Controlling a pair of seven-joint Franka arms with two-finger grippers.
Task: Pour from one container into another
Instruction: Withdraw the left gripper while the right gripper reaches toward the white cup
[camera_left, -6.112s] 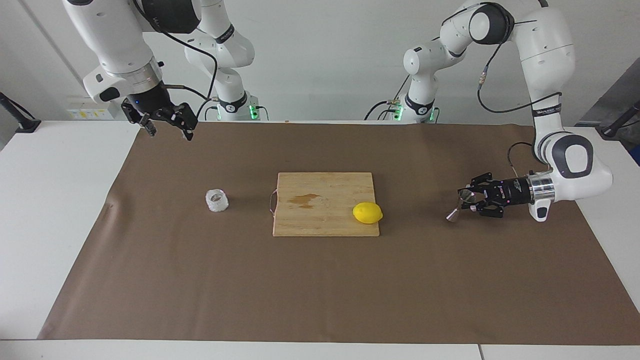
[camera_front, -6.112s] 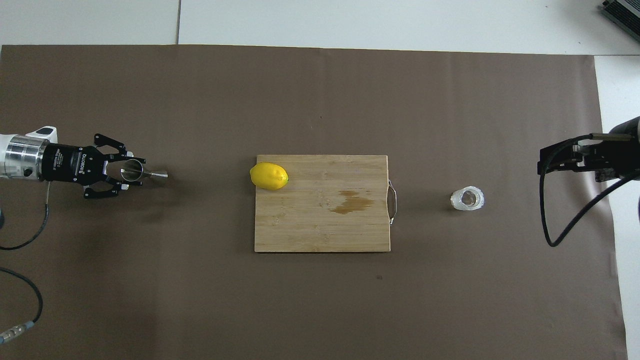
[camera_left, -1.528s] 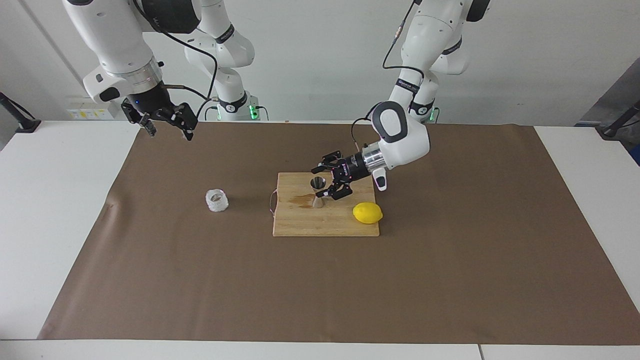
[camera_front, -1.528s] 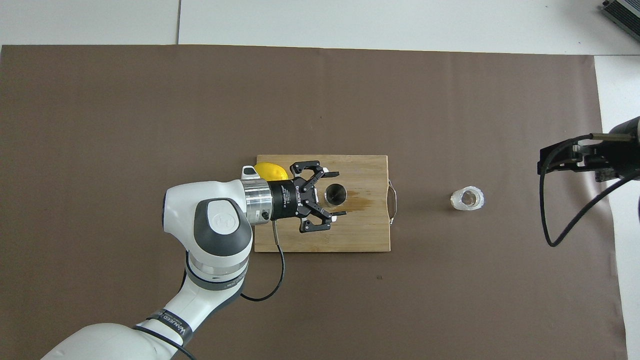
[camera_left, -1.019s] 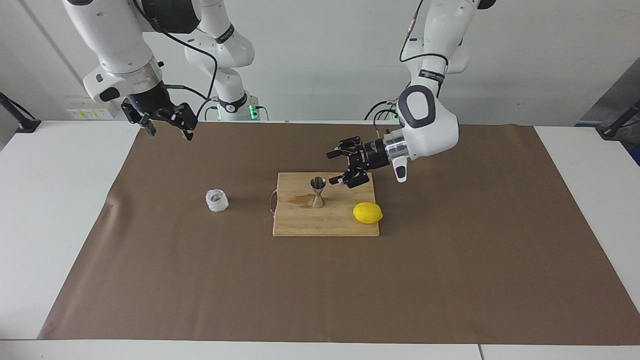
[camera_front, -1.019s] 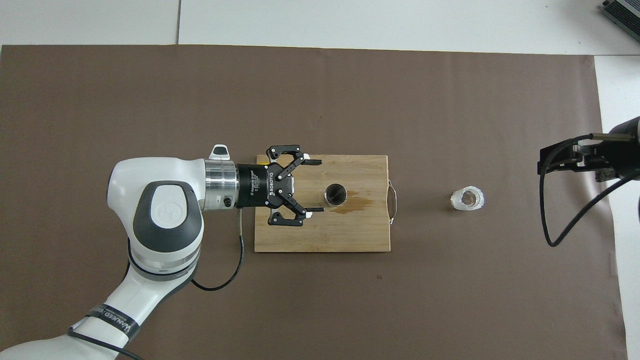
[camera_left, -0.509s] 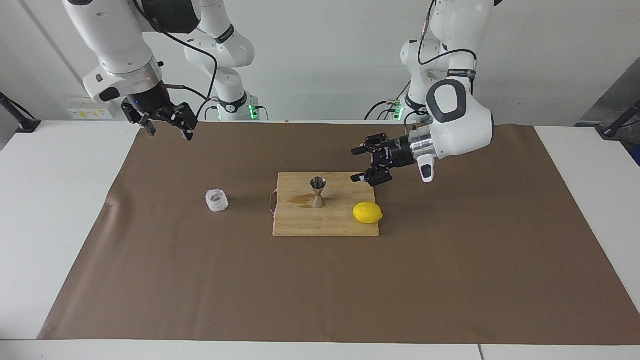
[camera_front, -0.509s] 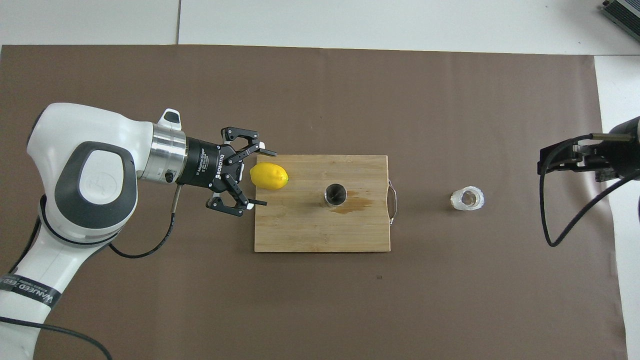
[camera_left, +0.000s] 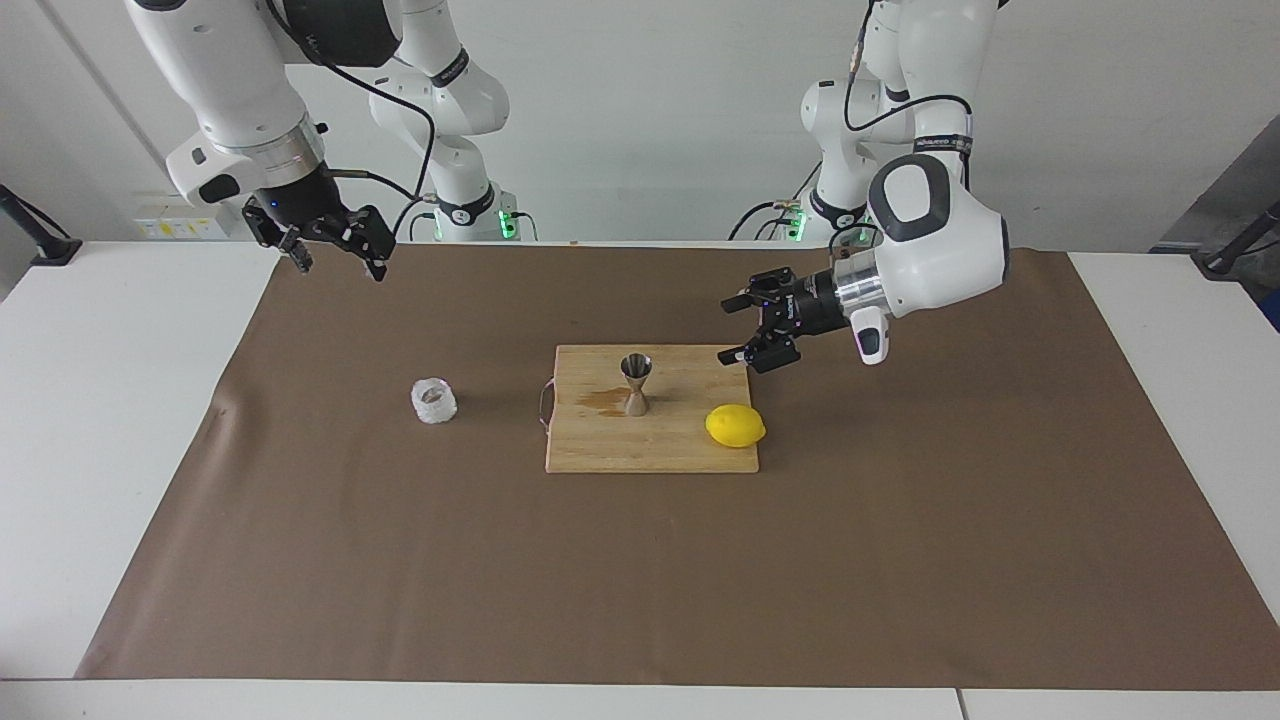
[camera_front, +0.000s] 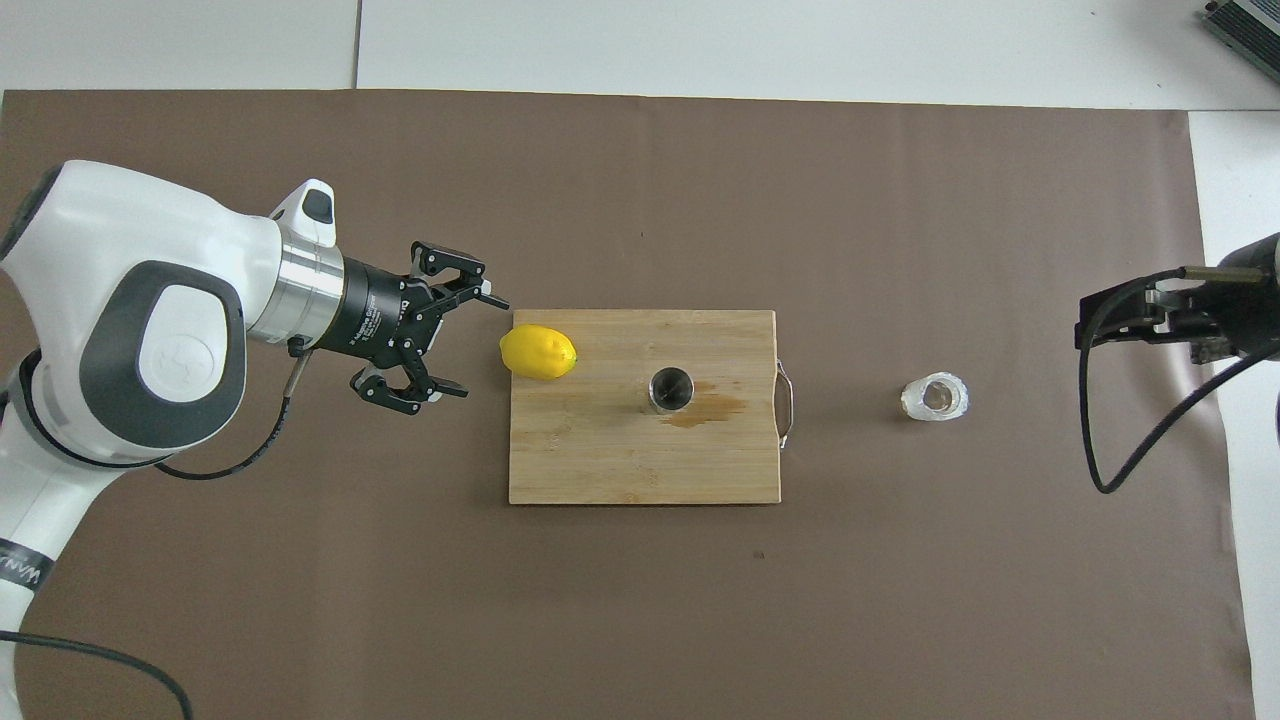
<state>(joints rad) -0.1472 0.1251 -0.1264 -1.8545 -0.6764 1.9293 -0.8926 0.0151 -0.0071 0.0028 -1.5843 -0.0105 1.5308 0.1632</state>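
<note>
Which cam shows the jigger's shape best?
Facing view: the steel jigger stands upright on the cutting board, both cones and its narrow waist in profile. The overhead view gives only its round open mouth, looking straight down into it.

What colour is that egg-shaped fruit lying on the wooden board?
The lemon is plain bright yellow, at the corner of the cutting board; the overhead view shows it best.

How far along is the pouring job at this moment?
Done: the jigger stands upright on the cutting board. In hand: nothing; the left gripper is open over the mat, the right gripper waits open. Left: the glass cup sits untouched on the mat; no pour yet.
</note>
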